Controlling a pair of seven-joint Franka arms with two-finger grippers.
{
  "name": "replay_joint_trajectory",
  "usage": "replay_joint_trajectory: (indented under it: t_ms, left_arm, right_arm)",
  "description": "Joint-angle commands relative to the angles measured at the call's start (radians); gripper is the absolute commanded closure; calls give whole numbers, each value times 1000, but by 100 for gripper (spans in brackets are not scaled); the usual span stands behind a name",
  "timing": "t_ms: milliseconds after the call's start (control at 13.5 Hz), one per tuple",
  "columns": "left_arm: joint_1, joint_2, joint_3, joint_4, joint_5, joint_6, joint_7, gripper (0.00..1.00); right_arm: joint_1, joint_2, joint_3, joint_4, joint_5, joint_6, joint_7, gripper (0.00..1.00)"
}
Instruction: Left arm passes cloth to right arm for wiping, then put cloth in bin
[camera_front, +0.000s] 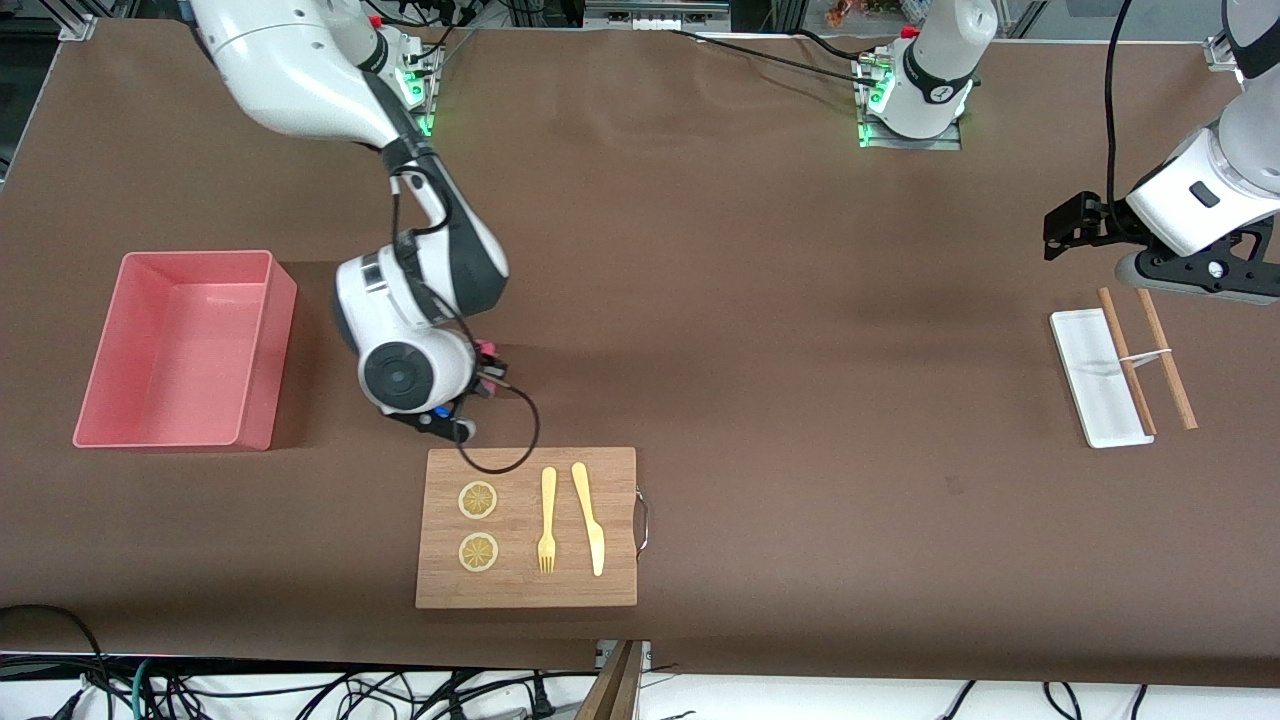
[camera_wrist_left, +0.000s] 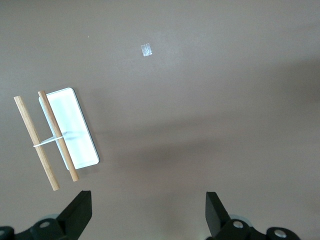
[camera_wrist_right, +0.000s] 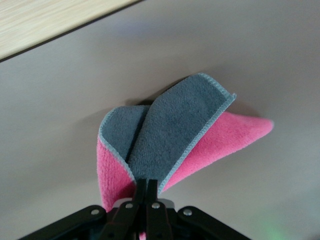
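My right gripper (camera_wrist_right: 148, 184) is shut on the cloth (camera_wrist_right: 170, 135), which is magenta-pink with a grey inner face and fans out from the fingertips just above the brown table. In the front view the right gripper (camera_front: 483, 372) is low by the wooden board's edge away from the camera, with only a pink scrap of cloth (camera_front: 487, 349) showing. The salmon-pink bin (camera_front: 262, 360) stands toward the right arm's end and looks empty. My left gripper (camera_front: 1060, 232) is open and empty over bare table near the white tray; its fingers (camera_wrist_left: 80, 205) stand wide apart.
The wooden board (camera_front: 620, 530) carries two lemon slices (camera_front: 478, 500), a yellow fork (camera_front: 547, 520) and a knife (camera_front: 590, 518). The small white tray (camera_front: 1085, 360) with two wooden sticks (camera_front: 1165, 360) lies at the left arm's end. The board's edge shows in the right wrist view (camera_wrist_right: 50, 20).
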Motion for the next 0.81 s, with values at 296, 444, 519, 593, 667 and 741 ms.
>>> replay_joint_trajectory:
  t_ms: [296,444,519,593,667,741]
  left_arm:
    - [0,18,2,37,21,-26,16,0]
    - [-2,18,2,37,21,-26,16,0]
    - [0,18,2,37,21,-26,16,0]
    - [0,16,3,37,21,-26,16,0]
    - [0,18,2,37,21,-26,16,0]
    - [0,16,3,37,21,-26,16,0]
  right_arm:
    - [123,11,-4,15,181,194,243,100]
    - [112,4,-9,22,232,198,231,100]
    - [92,0,-12,22,232,193,203,100]
    - [65,0,-10,20,234,172,156,100]
    - [34,1,-10,20,234,130,110,100]
    - [2,1,-10,20,234,101,61,100]
